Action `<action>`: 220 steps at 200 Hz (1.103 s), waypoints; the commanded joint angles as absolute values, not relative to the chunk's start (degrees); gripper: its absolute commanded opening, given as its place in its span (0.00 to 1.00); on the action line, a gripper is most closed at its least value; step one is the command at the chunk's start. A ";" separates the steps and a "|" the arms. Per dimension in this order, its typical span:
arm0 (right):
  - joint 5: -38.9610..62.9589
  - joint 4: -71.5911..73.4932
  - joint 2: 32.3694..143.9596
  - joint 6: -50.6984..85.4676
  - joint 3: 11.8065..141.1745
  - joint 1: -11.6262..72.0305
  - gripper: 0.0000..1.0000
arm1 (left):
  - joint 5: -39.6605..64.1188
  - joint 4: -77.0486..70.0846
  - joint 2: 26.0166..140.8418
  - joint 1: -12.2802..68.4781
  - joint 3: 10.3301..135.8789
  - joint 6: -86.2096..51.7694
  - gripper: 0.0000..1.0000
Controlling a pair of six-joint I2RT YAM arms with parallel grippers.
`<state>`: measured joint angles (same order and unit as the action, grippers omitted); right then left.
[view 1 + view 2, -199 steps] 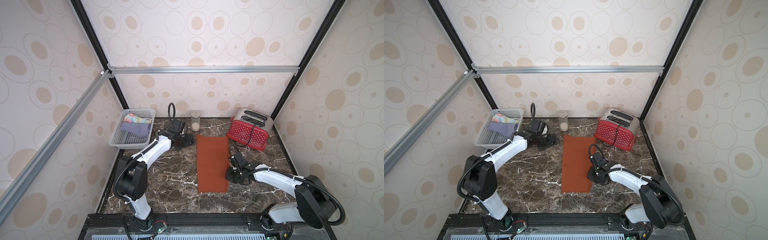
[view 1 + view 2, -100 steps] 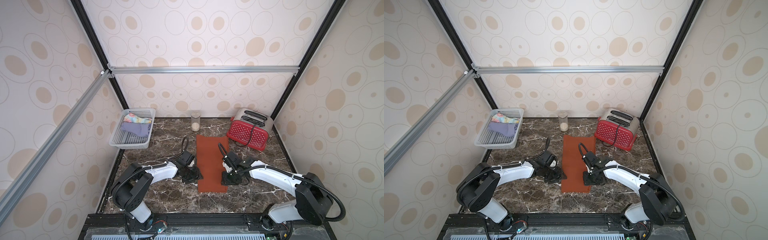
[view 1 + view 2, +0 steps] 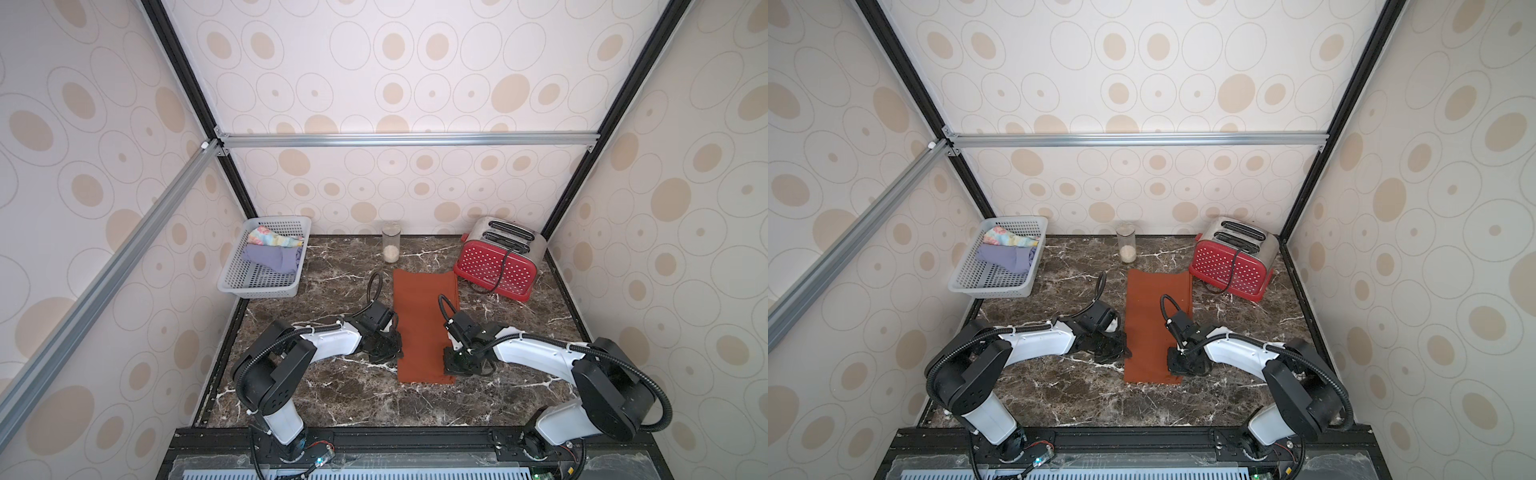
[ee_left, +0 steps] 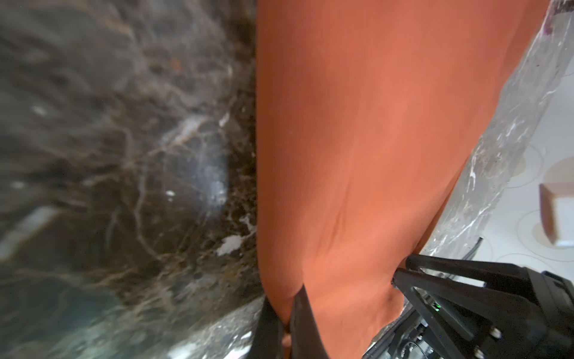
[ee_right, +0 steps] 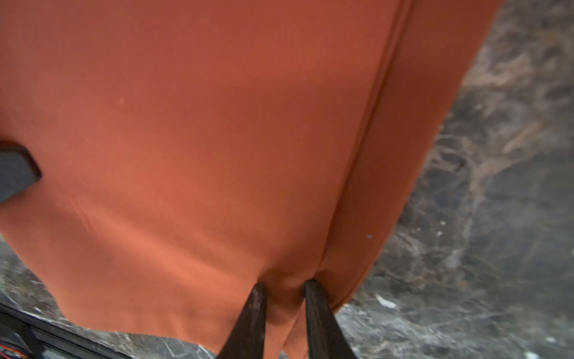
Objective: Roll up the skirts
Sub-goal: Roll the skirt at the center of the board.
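The rust-orange skirt [image 3: 419, 316] [image 3: 1154, 316] lies flat as a long strip down the middle of the marble table. My left gripper [image 3: 392, 351] [image 4: 284, 310] sits low at the strip's left edge near the front, shut on a pinch of that edge. At the right edge, opposite, my right gripper [image 3: 449, 365] [image 5: 284, 289] has its fingers still closing on a fold of the same skirt [image 5: 217, 140]. The lavender skirt [image 3: 274, 257] and the floral skirt [image 3: 270, 237] lie crumpled in the basket.
A grey mesh basket [image 3: 257, 291] stands at the back left. Behind the strip's far end is a glass jar [image 3: 390, 247]. A red toaster [image 3: 494, 266] stands at the back right, with its black cord trailing close to the strip's far right corner.
My left arm swung from beside the basket to the skirt's front left edge and shut on it. My right gripper shifted onto the right edge, opened, and is now closing on a fold.
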<state>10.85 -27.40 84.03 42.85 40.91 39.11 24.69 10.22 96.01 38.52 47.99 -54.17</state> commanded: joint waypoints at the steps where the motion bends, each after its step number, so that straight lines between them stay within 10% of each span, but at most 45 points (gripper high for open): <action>1: 15.53 -19.07 87.01 54.38 35.27 42.92 0.15 | 18.49 18.17 93.08 35.69 49.92 -46.99 0.00; 49: 12.66 -7.76 92.45 68.27 37.09 52.67 0.19 | 19.34 25.19 88.51 30.88 49.04 -41.54 0.00; 136: -21.24 -38.21 87.99 17.39 58.06 64.20 0.47 | 24.36 24.93 93.65 30.50 53.67 -42.72 0.09; 220: -16.47 -33.31 97.60 1.84 59.79 66.97 0.69 | 28.39 25.75 96.23 30.41 57.84 -42.98 0.16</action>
<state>-14.87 -33.71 95.98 6.59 61.01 66.59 27.18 24.82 95.00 30.74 54.57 -43.33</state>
